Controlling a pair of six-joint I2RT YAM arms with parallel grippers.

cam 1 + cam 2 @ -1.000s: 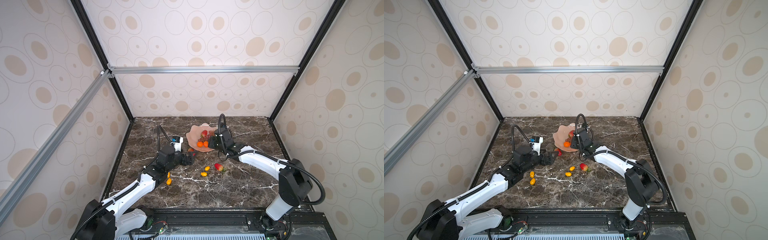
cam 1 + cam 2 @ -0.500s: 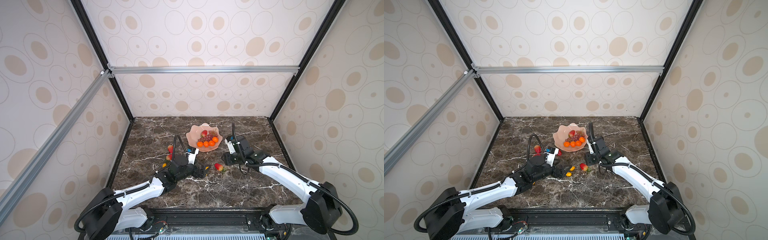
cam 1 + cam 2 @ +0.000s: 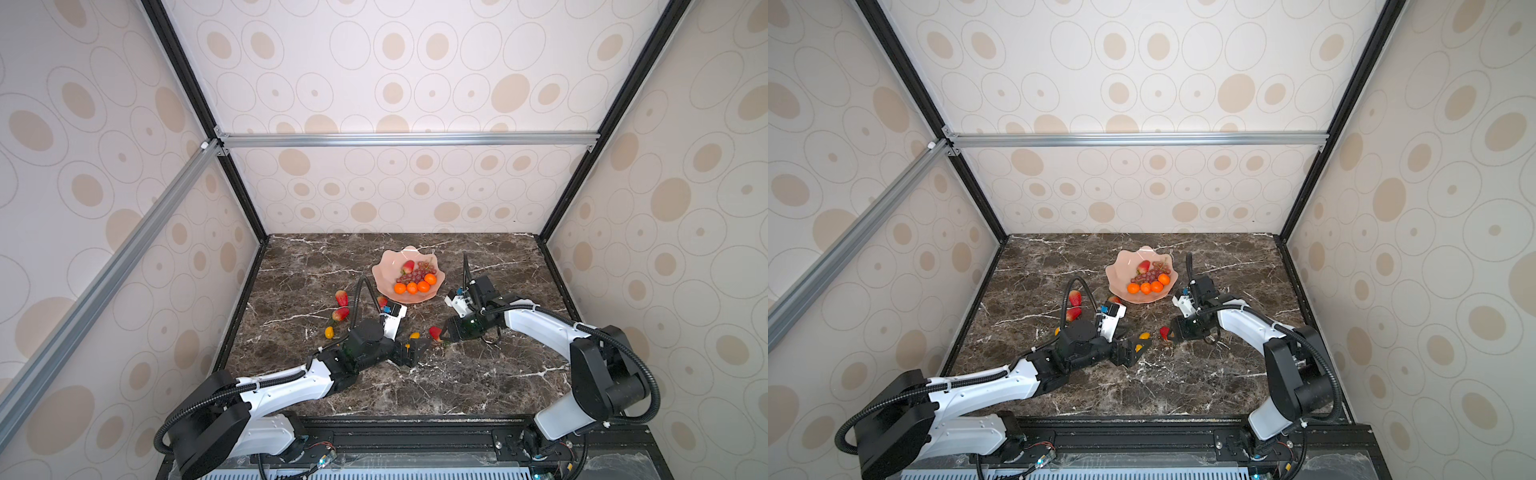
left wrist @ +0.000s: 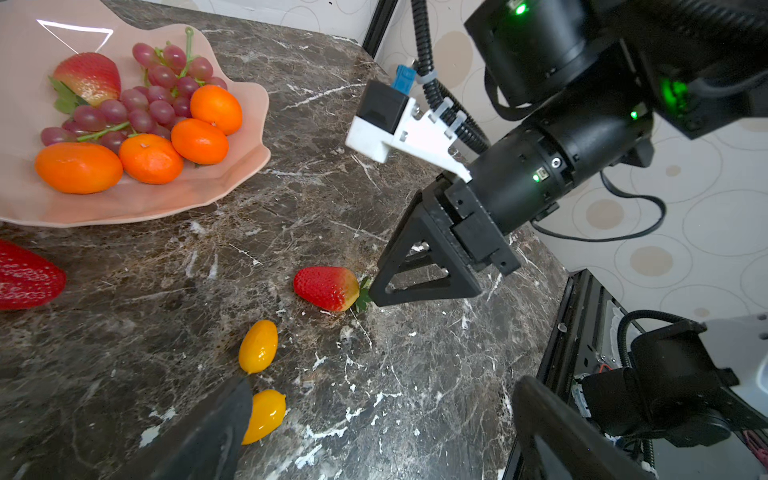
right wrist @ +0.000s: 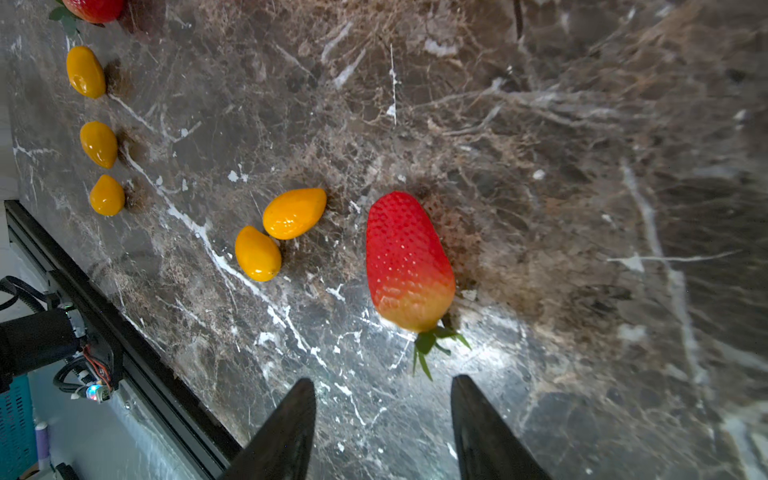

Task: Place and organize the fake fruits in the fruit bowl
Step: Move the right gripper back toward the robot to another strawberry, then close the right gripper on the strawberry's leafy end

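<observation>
Dark brown marble with white veins forms the table, boxed in by walls papered with beige ovals. Toward the back we see the pale pink glossy fruit bowl with a scalloped rim. It holds four round orange tangerines, a dark red grape bunch and a lone strawberry.

Nearer the front, a red plastic strawberry with a green cap lies flat on the table. Its long axis is in line with the right end effector, green cap toward the jaws and red tip away. Those jaws stand apart with nothing between them, just short of the cap.

We find the left end effector spread wide, well above the table. A small oval yellow-orange fruit lies just inside one finger, partly hidden by it, its long axis running much as the finger does. A second oval fruit lies between it and the strawberry.
</observation>
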